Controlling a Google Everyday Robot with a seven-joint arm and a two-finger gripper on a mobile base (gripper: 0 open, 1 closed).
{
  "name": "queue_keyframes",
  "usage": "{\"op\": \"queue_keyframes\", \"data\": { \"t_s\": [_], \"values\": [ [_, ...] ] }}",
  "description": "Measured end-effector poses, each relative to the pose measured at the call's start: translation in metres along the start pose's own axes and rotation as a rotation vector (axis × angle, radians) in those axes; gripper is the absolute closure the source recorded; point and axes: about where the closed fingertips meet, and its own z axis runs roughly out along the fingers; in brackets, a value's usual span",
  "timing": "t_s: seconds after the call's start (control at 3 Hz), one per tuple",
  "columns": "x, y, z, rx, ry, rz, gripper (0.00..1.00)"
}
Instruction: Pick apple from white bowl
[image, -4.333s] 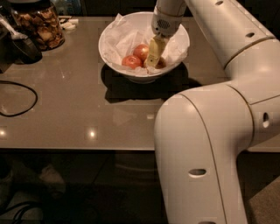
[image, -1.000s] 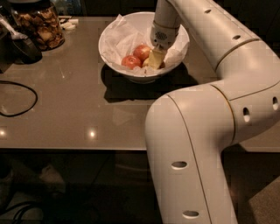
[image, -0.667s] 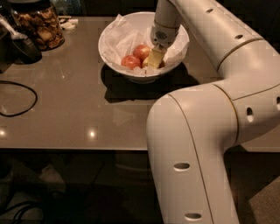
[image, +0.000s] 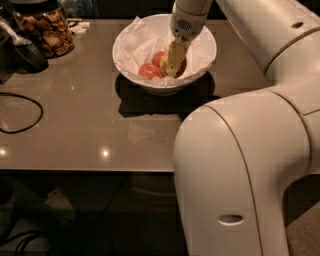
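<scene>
The white bowl (image: 130, 47), lined with crumpled white paper, stands at the back middle of the grey table (image: 90, 125). My gripper (image: 171, 64) reaches down into the bowl from above, at its middle right. A red apple (image: 148, 70) lies just left of the gripper. A second red one (image: 159, 56) shows behind it. A bit of red also shows right of the gripper. The paler yellowish-green apple is only partly visible; the gripper covers most of it.
A glass jar of brown snacks (image: 45, 31) stands at the back left, with a dark utensil (image: 25, 50) beside it. A black cable (image: 22, 112) loops over the table's left side. My large white arm (image: 250, 150) fills the right half of the view.
Since the earliest frame the arm's upper links have swung and fill more of the view. The gripper stays low in the bowl by the apples, hardly moved in the last second.
</scene>
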Motion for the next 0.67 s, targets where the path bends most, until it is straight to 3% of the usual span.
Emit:
{"op": "queue_keyframes", "data": {
  "t_s": [0.67],
  "values": [
    [-0.008,0.014,-0.031,0.03,-0.016,-0.028,1.0]
  ]
}}
